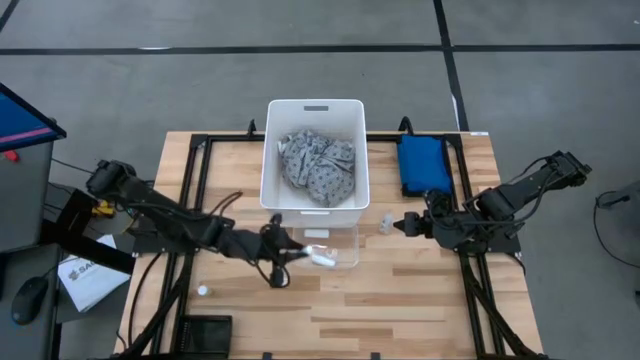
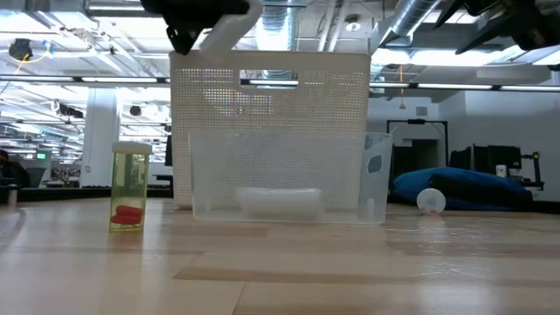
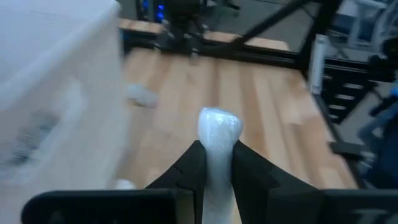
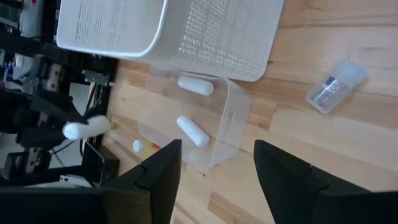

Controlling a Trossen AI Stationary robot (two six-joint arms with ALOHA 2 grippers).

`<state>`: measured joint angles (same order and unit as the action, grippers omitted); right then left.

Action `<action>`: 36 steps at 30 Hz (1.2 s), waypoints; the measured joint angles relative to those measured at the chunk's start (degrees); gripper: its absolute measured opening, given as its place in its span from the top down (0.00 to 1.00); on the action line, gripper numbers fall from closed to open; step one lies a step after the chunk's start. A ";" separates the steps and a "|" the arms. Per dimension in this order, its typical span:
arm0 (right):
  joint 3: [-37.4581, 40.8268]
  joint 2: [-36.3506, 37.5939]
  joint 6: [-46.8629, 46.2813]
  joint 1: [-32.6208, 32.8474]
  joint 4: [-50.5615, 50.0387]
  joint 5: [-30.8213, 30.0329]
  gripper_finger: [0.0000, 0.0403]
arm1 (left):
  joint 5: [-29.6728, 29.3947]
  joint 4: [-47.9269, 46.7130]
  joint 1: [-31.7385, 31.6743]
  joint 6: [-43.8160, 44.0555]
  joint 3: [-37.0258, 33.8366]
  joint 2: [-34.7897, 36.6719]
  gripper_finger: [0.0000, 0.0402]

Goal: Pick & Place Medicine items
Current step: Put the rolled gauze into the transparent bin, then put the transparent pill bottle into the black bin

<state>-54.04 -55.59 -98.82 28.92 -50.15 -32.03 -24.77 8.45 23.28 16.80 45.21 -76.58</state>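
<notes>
My left gripper (image 1: 297, 256) hangs above the table at the left side of a clear tub (image 1: 340, 247), shut on a white cylinder (image 3: 219, 127), one of the medicine items. Two more white cylinders (image 4: 196, 85) (image 4: 193, 131) lie on the tub's floor. A small clear bottle (image 1: 385, 222) lies on the table to the right of the tub, just in front of my right gripper (image 1: 408, 224), which is open and holds nothing. A yellow-tinted vial (image 2: 131, 186) with red pills stands upright near the table's left front. My left gripper pinches the white cylinder between its two fingers, on the cylinder's rear half (image 3: 217, 165). The fingers lie along it, and its rounded free end (image 3: 219, 121) sticks out past the fingertips. The cylinder is lifted clear of the table and slants with the gripper.
A white perforated bin (image 1: 268, 180) holding a grey patterned cloth (image 1: 318, 165) stands right behind the clear tub. A blue pouch (image 1: 423, 165) lies at the far right. Bare wood lies in front of the tub toward the near edge.
</notes>
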 joint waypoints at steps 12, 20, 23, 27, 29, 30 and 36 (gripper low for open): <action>0.01 0.00 0.42 2.09 -0.40 1.61 0.51 | 3.86 4.45 -3.27 -1.81 -0.02 -5.27 0.84; 0.00 0.02 -0.61 4.07 -0.35 1.72 0.51 | 5.46 4.87 -5.50 -1.96 0.00 -5.09 0.70; 0.00 0.02 -0.61 4.11 -0.37 1.71 0.51 | 5.48 5.02 -5.60 -4.08 0.00 -4.68 0.63; 0.00 0.02 -0.37 4.07 -0.37 1.61 0.51 | 5.46 5.01 -5.59 -5.58 0.00 -4.35 0.56; 0.00 0.01 -0.29 4.07 -0.37 1.53 0.51 | 5.46 4.95 -5.59 -5.66 0.00 -4.35 0.54; 0.01 0.02 -0.22 4.07 -0.37 1.52 0.51 | 5.46 4.88 -5.59 -5.65 0.00 -4.26 0.54; 0.00 0.02 -3.36 3.87 -2.52 0.61 0.51 | 5.24 3.84 -4.61 -5.94 0.05 -1.67 0.56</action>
<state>-54.04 -55.57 -102.18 32.79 -52.67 -31.42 -19.53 12.29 18.67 10.87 45.26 -78.24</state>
